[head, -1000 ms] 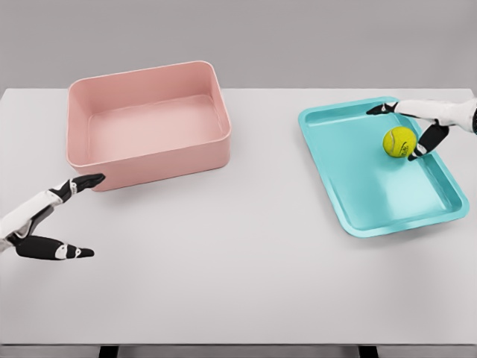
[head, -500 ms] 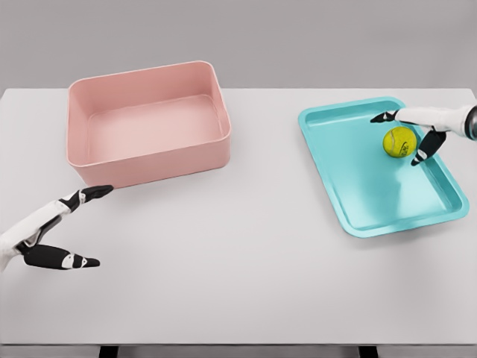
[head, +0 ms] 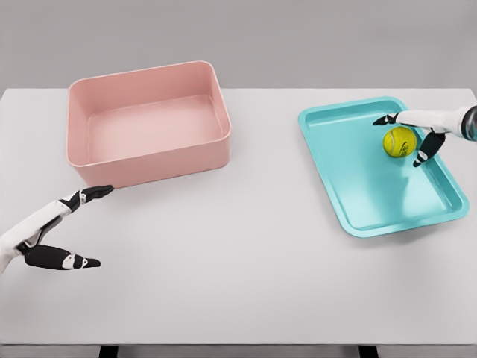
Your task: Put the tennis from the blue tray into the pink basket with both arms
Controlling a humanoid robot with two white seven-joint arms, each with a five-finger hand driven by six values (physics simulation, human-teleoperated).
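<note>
1. The ball (head: 399,141), a yellow tennis ball, lies inside the tray (head: 373,201), in the tray's far right part, close to its right rim.
2. The tray is blue-green and shallow; it sits on the table (head: 246,253), well to the right of the basket (head: 149,160).
3. The right hand (head: 425,127) reaches in over the tray's far right corner, right beside the ball. Its fingers (head: 423,153) are spread to either side of the ball, one dark tip behind it and another to its right; I cannot tell whether any tip touches it, and the ball is not gripped.
4. The basket is pink and stands at the far left of the tray, well apart from it.
5. The left hand (head: 52,231) hovers near the table's left edge, far left of the tray, just in front of the basket's near left corner. Its fingers are spread wide and hold nothing.
</note>
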